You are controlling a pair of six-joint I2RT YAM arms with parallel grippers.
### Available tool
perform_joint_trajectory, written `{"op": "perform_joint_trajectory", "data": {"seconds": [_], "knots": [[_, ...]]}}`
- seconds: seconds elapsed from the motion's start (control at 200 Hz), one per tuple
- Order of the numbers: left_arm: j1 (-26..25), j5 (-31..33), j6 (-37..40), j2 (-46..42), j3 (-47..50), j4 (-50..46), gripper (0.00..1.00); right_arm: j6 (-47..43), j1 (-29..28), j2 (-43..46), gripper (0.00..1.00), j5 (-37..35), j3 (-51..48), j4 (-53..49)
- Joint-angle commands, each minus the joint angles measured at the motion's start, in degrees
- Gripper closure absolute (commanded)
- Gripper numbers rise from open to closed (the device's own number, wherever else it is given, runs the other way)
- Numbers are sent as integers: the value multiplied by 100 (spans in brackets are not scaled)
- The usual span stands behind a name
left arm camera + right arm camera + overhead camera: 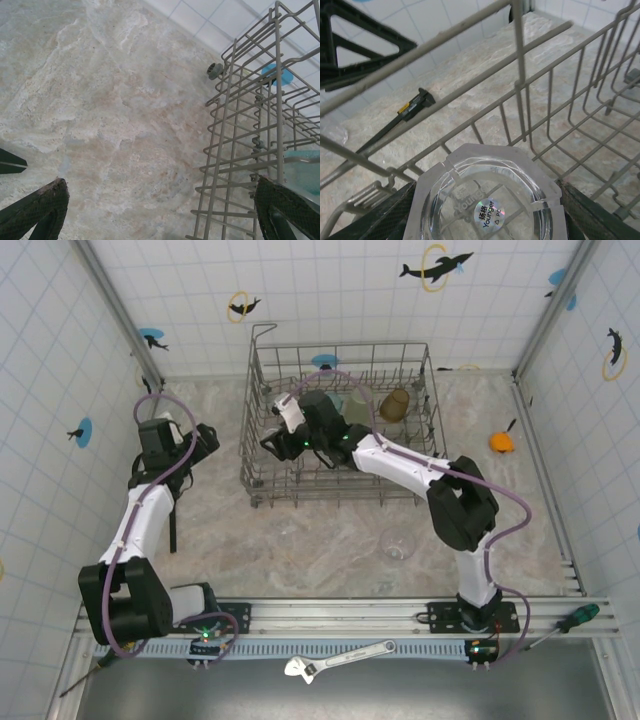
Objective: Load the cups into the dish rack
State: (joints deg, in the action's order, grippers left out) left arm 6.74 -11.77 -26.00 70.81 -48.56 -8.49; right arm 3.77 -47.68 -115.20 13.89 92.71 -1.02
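Partly done. Right tool [482, 220] grips a clear cup [482, 190] inside the rack [330, 492], not yet released. Beyond it, amber cup [394, 405] and green cup [358, 408] sit racked. Behind it, a second clear cup [397, 545] waits on the counter [320, 540]. Left tool [162, 207] is wide open and empty, beside the rack.

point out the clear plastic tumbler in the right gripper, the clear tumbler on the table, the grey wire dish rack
gripped clear tumbler [485, 200], right wrist view, its labelled end
clear tumbler on table [397, 545], top view, its centre
grey wire dish rack [285, 490], top view, near wall
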Motion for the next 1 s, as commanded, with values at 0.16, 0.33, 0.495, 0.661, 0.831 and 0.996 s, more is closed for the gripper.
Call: {"op": "perform_joint_trajectory", "data": {"seconds": [0.16, 0.33, 0.495, 0.661, 0.831, 0.996], "knots": [[107, -236, -130, -14, 61, 146, 3, -455, -40, -308, 69, 503, -82, 498], [123, -220, -123, -5, 74, 154, 3, -551, -88, -389, 69, 682, -103, 502], [151, -245, -142, 3, 74, 163, 3, -784, -157, -459, 69, 679, -104, 377], [161, -255, -142, -9, 74, 162, 3, -895, -209, -484, 69, 759, -123, 205], [177, -282, -148, -13, 74, 164, 3, -1421, -367, -571, 69, 468, 27, -306], [196, -298, -155, -32, 83, 172, 3, -1709, -487, -624, 66, 128, 42, -595]]}}
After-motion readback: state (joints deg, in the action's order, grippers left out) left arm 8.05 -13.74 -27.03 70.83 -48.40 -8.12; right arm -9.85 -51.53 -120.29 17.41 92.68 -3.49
